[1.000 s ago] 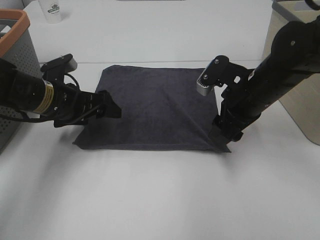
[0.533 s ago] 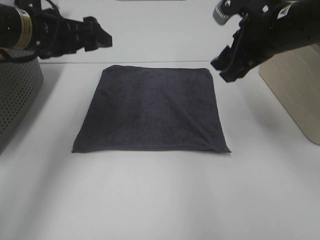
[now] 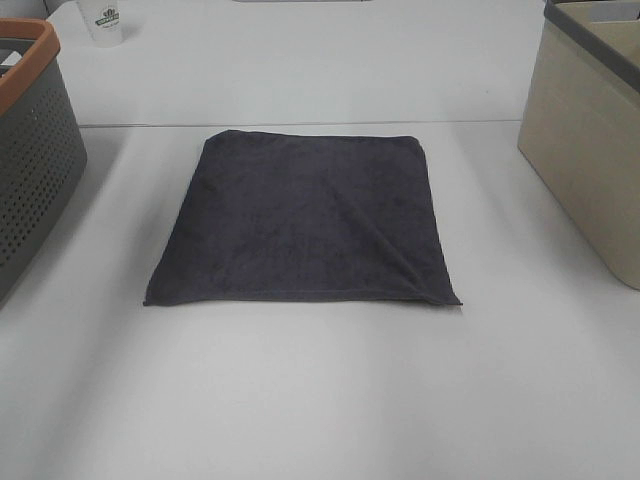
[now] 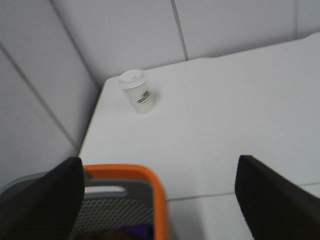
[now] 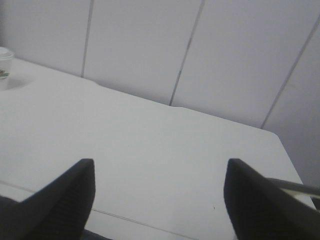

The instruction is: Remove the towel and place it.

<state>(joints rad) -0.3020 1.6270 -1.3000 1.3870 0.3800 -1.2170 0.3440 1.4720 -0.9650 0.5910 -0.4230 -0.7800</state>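
Both end effectors [image 4: 157, 200] [image 5: 157, 200] wide open, empty.

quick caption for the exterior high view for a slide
Dark grey towel lying flat on the white table, between an orange-rimmed grey basket and a beige bin.

1. We find the towel [image 3: 300, 220] lying flat on the table [image 3: 320, 400], about midway across it in the high view.
2. We note a perforated basket [image 3: 35, 150] at the left edge, well apart from the towel.
3. We note a second bin [image 3: 585, 150] at the right edge, also apart from the towel.
4. A lidded cup [image 3: 105, 20] stands behind the left basket, near the far left corner of the table.
5. Something lies inside the left basket; we cannot tell what from the left wrist view.
6. A wall [image 5: 150, 45] stands behind the table.
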